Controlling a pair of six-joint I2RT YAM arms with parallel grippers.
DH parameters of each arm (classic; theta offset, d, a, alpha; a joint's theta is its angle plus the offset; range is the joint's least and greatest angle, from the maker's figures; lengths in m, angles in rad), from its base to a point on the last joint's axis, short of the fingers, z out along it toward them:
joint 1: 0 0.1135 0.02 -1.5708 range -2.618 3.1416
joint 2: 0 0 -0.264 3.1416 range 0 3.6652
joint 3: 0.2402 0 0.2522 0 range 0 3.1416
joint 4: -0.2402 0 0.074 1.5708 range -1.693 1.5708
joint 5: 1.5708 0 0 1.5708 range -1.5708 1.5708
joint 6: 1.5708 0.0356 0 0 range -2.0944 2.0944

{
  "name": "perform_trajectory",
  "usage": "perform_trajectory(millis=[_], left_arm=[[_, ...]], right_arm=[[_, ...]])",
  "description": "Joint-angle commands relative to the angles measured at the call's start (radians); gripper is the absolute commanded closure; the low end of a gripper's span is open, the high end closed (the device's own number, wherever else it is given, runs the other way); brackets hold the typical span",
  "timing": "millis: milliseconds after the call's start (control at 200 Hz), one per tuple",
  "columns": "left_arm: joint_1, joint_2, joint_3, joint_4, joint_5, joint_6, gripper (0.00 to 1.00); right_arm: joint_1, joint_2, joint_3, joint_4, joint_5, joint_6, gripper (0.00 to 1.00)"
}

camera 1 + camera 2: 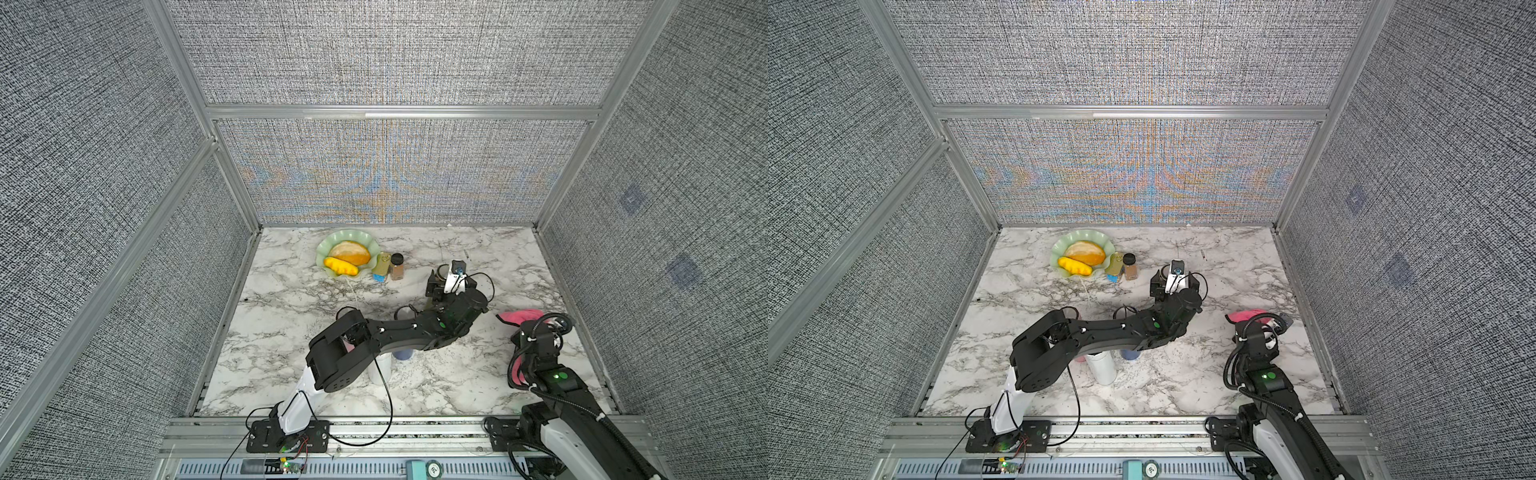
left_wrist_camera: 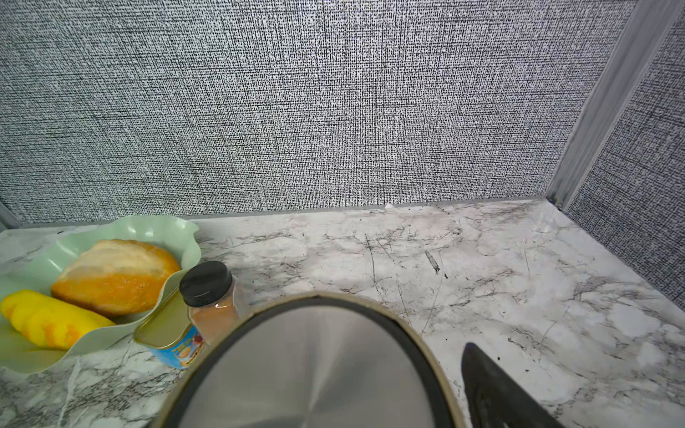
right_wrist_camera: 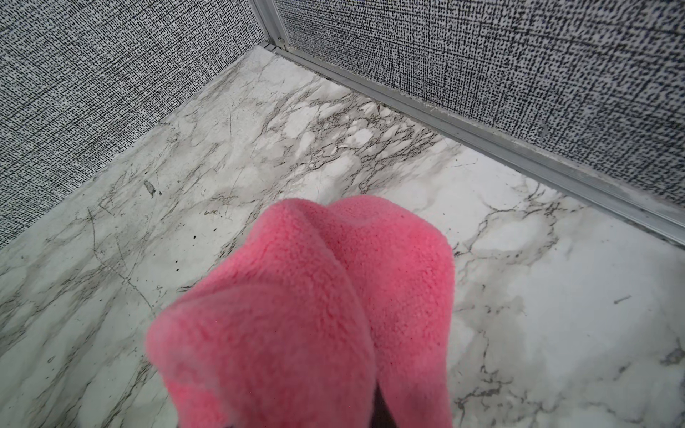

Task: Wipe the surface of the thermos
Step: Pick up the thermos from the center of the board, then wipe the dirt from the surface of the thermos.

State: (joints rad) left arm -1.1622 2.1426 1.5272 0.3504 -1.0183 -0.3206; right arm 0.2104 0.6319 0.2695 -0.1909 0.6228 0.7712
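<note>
Left wrist view is showing you the thermos (image 2: 315, 374) close up: its round steel end, ringed in black and tan, is filling the lower middle of the frame. One black finger (image 2: 496, 392) of the left gripper (image 1: 440, 277) is sitting just beside that rim, with a sliver of table (image 2: 519, 281) showing between them. The other finger is hidden, so you are not able to tell whether the jaws are gripping the thermos or standing apart around it.

In both top views the thermos is sitting toward the back of the table, right of the jar (image 1: 397, 267) and the can (image 1: 381, 270), which are standing against the green plate (image 1: 322, 253) holding bread (image 2: 118, 274).

Your right gripper (image 1: 530, 322) is closed on the pink cloth (image 3: 315, 315). It is hanging over the right side of the table, well apart from the thermos, with the cloth draping over the fingers and hiding them.

A white cylinder (image 1: 1102, 368) and a blue cup (image 1: 1130, 354) are standing under the left arm.
</note>
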Motion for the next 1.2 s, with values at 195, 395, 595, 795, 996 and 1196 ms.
perform_trajectory(millis=[195,395,595,795,996,1196], left_arm=[[0.017,0.022,0.013,0.062,0.019,0.053,0.12],[0.019,0.031,0.012,0.15,0.02,0.159,0.38],[0.019,0.01,0.013,0.2,0.063,0.271,0.87],[0.019,-0.11,0.021,0.133,0.233,0.301,1.0],[0.028,-0.247,0.029,0.014,0.497,0.243,1.0],[0.032,-0.371,-0.071,0.073,0.734,0.276,1.0]], right_arm=[[0.002,0.003,0.001,0.031,0.001,-0.007,1.0],[0.0,0.009,0.001,0.035,-0.004,-0.009,1.0],[0.001,0.007,0.001,0.035,-0.009,-0.013,1.0],[0.0,-0.033,0.053,-0.011,-0.075,-0.006,1.0],[0.005,-0.126,0.153,0.121,-0.666,-0.04,1.0],[0.077,-0.18,0.041,0.447,-0.888,0.069,1.0]])
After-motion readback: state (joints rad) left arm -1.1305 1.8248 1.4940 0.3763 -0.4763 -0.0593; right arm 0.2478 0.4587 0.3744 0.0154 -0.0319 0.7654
